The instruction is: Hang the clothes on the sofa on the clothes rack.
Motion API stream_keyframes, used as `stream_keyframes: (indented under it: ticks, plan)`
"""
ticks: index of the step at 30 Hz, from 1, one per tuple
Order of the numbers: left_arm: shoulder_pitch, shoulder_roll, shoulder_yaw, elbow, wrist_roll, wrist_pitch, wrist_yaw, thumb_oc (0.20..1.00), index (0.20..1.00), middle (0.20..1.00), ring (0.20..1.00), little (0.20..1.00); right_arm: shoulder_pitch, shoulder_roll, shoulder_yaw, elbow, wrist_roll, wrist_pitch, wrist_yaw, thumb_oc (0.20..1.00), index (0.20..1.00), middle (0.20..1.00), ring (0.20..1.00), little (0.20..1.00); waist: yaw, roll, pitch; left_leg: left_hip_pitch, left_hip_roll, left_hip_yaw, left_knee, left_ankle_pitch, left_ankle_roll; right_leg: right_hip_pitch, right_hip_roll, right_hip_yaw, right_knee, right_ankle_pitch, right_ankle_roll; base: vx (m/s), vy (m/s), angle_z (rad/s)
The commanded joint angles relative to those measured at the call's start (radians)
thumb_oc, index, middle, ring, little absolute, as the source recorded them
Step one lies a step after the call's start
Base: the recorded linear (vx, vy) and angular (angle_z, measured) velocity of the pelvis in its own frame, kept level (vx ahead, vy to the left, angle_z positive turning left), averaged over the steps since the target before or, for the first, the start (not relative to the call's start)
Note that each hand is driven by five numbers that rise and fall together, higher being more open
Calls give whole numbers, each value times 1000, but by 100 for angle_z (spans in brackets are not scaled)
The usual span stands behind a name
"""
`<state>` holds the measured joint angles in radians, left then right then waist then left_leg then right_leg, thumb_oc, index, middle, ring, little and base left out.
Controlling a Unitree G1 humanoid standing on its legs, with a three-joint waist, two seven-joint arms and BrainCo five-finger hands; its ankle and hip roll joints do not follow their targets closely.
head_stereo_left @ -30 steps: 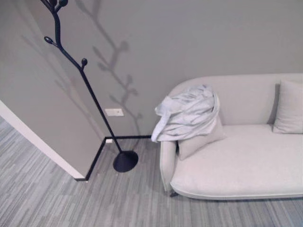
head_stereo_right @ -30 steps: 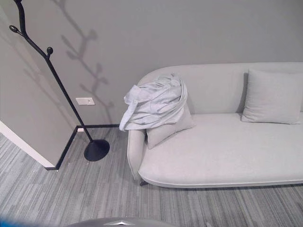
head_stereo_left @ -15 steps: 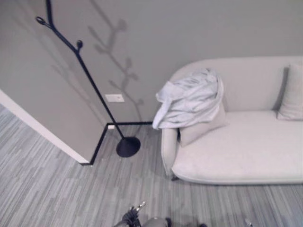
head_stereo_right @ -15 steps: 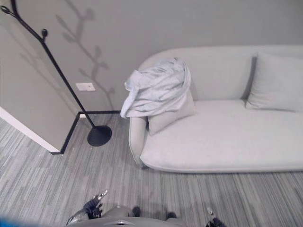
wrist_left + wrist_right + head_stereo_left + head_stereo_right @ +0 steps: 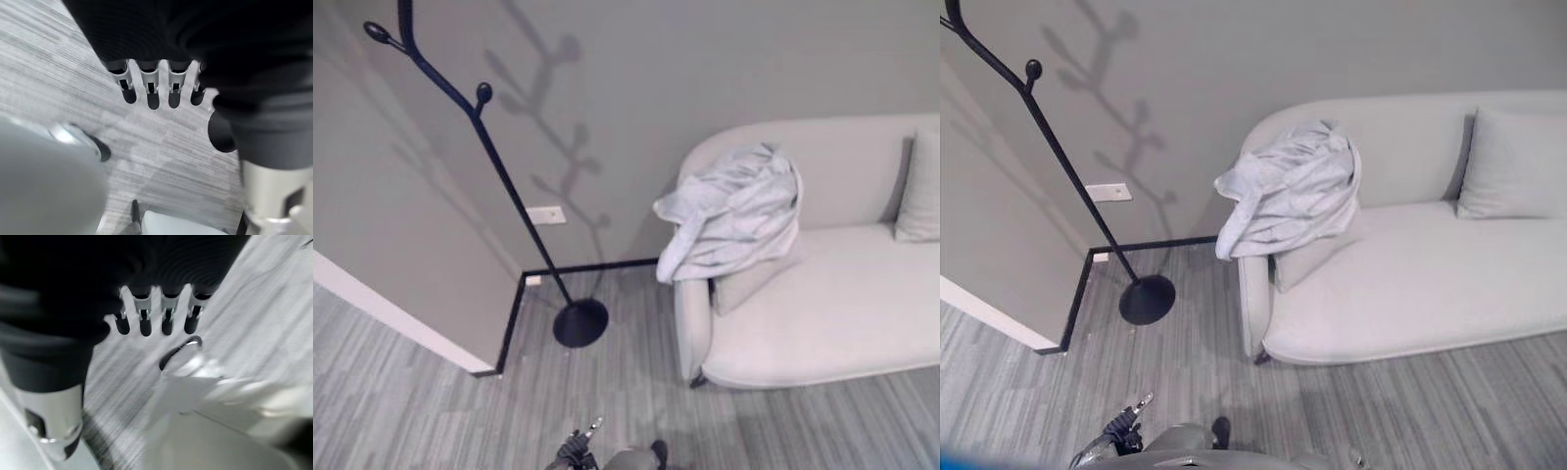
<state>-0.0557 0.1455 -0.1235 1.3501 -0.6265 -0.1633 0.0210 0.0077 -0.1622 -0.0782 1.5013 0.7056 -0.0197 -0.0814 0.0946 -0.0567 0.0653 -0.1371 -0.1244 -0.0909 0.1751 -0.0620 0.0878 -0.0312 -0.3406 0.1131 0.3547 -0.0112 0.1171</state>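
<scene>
Clothes not yet hung, task barely begun. Nearest, left robot hand and right robot hand hanging low over grey striped floor, fingers straight and relaxed, holding nothing. Farther off, pale crumpled garment heaped on sofa arm and cushion. Beyond, to the left, black clothes rack standing bare in the wall corner, well apart from sofa. No containers present.

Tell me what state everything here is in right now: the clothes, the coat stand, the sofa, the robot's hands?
Clothes: crumpled heap draped over the sofa's arm end, not hung.
Clothes rack: standing in the corner, visible pegs bare.
Sofa: seat bare past the heap, cushion upright against its back.
Left hand: fingers relaxed, holding nothing, above the floor.
Right hand: the same, holding nothing.
</scene>
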Motion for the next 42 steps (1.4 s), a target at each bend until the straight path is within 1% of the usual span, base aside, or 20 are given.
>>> stream_keyframes:
  ticks: [1, 2, 5, 7, 8, 9, 11, 12, 13, 16, 17, 18, 20, 23, 27, 35, 37, 39, 41, 42]
  plan:
    - [40, 0, -1, -1, 93, 5, 1, 1000, 1000, 1000, 1000, 1000, -37, -46, -5, -45, -7, -27, -2, 1000, 1000, 1000, 1000, 1000, 7, 26, 24, -20, 62, -143, -183, 104, -75, 88, -61, -26, -16, 334, 19, 246, 558, -19]
    - [47, 7, -5, 8, 107, 4, 5, 1000, 1000, 1000, 1000, 1000, -42, -44, 6, -54, -9, -34, -4, 1000, 1000, 1000, 1000, 1000, -1, 39, 34, 9, 64, -150, -190, 97, -64, 59, -49, -21, 16, 340, 8, 166, 318, -4]
    - [54, 19, 6, 2, 119, 4, 16, 1000, 1000, 1000, 1000, 1000, -45, -44, 16, -102, 6, -63, -20, 1000, 1000, 1000, 1000, 1000, -26, 61, 49, 84, 61, -161, -221, 75, -46, -15, 46, -27, 2, 211, -6, 208, 218, 9]
    - [54, 27, 22, -15, 116, -1, 32, 1000, 1000, 1000, 1000, 1000, -60, -47, 33, -155, -31, -86, -48, 1000, 1000, 1000, 1000, 1000, -28, 61, 56, 99, 57, -149, -222, 62, -46, -30, 71, -61, -99, 166, 9, 216, 44, 9]
    - [50, 36, 19, -50, 139, -8, 65, 1000, 1000, 1000, 1000, 1000, -79, -55, 45, -280, -89, -112, -108, 1000, 1000, 1000, 1000, 1000, -46, 59, 72, 128, 52, -145, -222, 44, -42, -68, 109, -96, -224, 146, 26, 193, -6, 1]
    - [51, 36, 19, -52, 140, -7, 66, 1000, 1000, 1000, 1000, 1000, -76, -54, 45, -285, -92, -110, -111, 1000, 1000, 1000, 1000, 1000, -47, 61, 74, 133, 55, -147, -222, 41, -42, -62, 111, -99, -227, 145, 25, 261, 5, -12]
    - [58, 38, 33, -163, 131, -18, 104, 1000, 1000, 1000, 1000, 1000, -45, -106, 64, -626, -260, -127, -203, 1000, 1000, 1000, 1000, 1000, -79, 55, 105, 183, 33, -163, -217, 13, -31, -131, 177, -63, -332, 177, 56, 184, 19, 4]
    - [58, 38, 33, -164, 131, -18, 104, 1000, 1000, 1000, 1000, 1000, -45, -106, 63, -626, -260, -127, -203, 1000, 1000, 1000, 1000, 1000, -78, 56, 106, 185, 33, -163, -218, 13, -31, -130, 178, -63, -333, 177, 56, 191, 18, 23]
    - [52, 39, 52, -266, 108, -25, 125, 1000, 1000, 1000, 1000, 1000, -26, -165, 61, -834, -429, -112, -277, 1000, 1000, 1000, 1000, 1000, -96, 46, 118, 214, 17, -188, -226, 7, -27, -170, 219, -27, -367, 198, 68, 183, -4, 12]
    - [49, 44, 50, -352, 119, -26, 158, 1000, 1000, 1000, 1000, 1000, 19, -203, 33, -992, -558, -86, -321, 1000, 1000, 1000, 1000, 1000, -108, 41, 125, 248, 16, -216, -239, -4, -28, -177, 248, 1, -382, 220, 74, 189, -52, 41]
    - [39, 50, 39, -443, 137, -25, 171, 1000, 1000, 1000, 1000, 1000, 38, -239, 13, -1092, -683, -62, -372, 1000, 1000, 1000, 1000, 1000, -117, 27, 122, 274, 15, -253, -241, -19, -34, -186, 264, 29, -373, 246, 83, 243, -115, 49]
    - [41, 50, 38, -446, 138, -23, 172, 1000, 1000, 1000, 1000, 1000, 40, -238, 11, -1096, -686, -59, -372, 1000, 1000, 1000, 1000, 1000, -119, 28, 122, 276, 17, -255, -242, -19, -34, -185, 265, 27, -372, 245, 83, 337, -186, 3]
    - [25, 54, 12, -517, 159, -12, 186, 1000, 1000, 1000, 1000, 1000, 84, -261, -25, -1194, -826, -4, -414, 1000, 1000, 1000, 1000, 1000, -123, 1, 99, 310, 37, -316, -235, -46, -64, -147, 260, 62, -342, 216, 56, 337, -229, 40]
    - [42, 43, -9, -564, 160, -8, 191, 1000, 1000, 1000, 1000, 1000, 111, -291, -43, -1281, -934, 28, -414, 1000, 1000, 1000, 1000, 1000, -132, 8, 60, 335, 111, -344, -262, -54, -90, -123, 269, 21, -317, 161, 26, 251, -193, 101]
    - [71, 35, -51, -584, 192, 9, 183, 1000, 1000, 1000, 1000, 1000, 134, -292, -57, -1329, -962, 36, -410, 1000, 1000, 1000, 1000, 1000, -142, 15, 37, 323, 165, -370, -262, -51, -117, -84, 273, -45, -336, 129, 7, 136, -120, 64]
    - [132, 38, -27, -572, 197, 22, 166, 1000, 1000, 1000, 1000, 1000, 52, -343, 0, -1216, -947, 43, -362, 1000, 1000, 1000, 1000, 1000, -116, 27, 26, 287, 176, -351, -262, -46, -134, -67, 264, -72, -382, 127, 2, 52, -26, 22]
    - [136, 43, -18, -551, 212, 11, 166, 1000, 1000, 1000, 1000, 1000, 2, -429, 13, -1250, -1027, 31, -364, 1000, 1000, 1000, 1000, 1000, -107, 32, 35, 275, 176, -344, -262, -45, -135, -77, 259, -67, -376, 124, 1, 19, 31, -9]
    - [134, 41, -17, -551, 212, 10, 165, 1000, 1000, 1000, 1000, 1000, 1, -430, 13, -1249, -1027, 31, -364, 1000, 1000, 1000, 1000, 1000, -108, 33, 35, 275, 176, -344, -262, -45, -135, -78, 259, -66, -375, 123, 1, 10, 23, -22]
    - [140, 43, -9, -537, 220, 1, 156, 1000, 1000, 1000, 1000, 1000, -7, -529, 23, -1295, -1173, 22, -352, 1000, 1000, 1000, 1000, 1000, -103, 33, 39, 269, 176, -342, -262, -46, -137, -79, 255, -66, -379, 120, 1, 20, 26, -24]
    - [140, 42, -9, -536, 220, 0, 156, 1000, 1000, 1000, 1000, 1000, -6, -530, 23, -1296, -1175, 22, -351, 1000, 1000, 1000, 1000, 1000, -104, 35, 39, 269, 176, -342, -262, -46, -137, -79, 255, -66, -379, 120, 1, 21, 19, -9]
